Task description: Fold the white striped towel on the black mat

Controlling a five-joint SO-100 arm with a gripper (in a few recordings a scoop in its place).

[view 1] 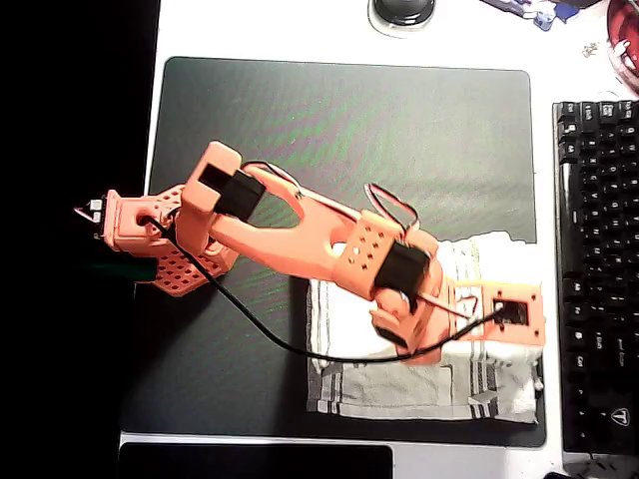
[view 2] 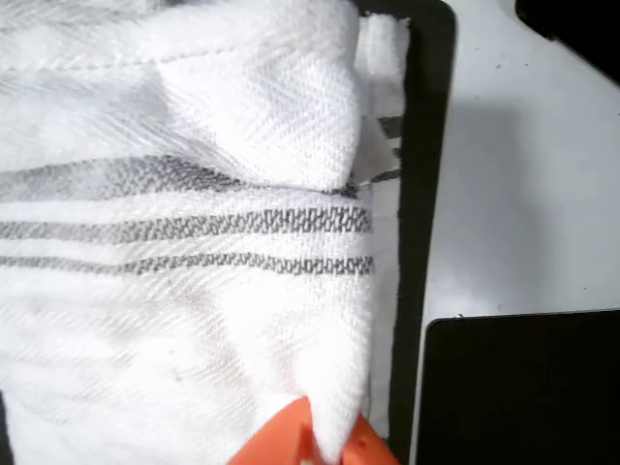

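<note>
My claw (view 2: 320, 441) pinches a fold of the towel (view 2: 194, 242), cloth bunched between its orange tips. From above I see the arm (view 1: 300, 239) stretched rightward from its base, low across the black mat (view 1: 349, 120). The towel (view 1: 399, 384) lies in the mat's lower right corner, long axis left-right, beside a keyboard (view 1: 599, 269).

Wrinkled white striped towel (view 1: 419, 384) on black mat's (view 1: 349, 130) lower-right corner.
</note>
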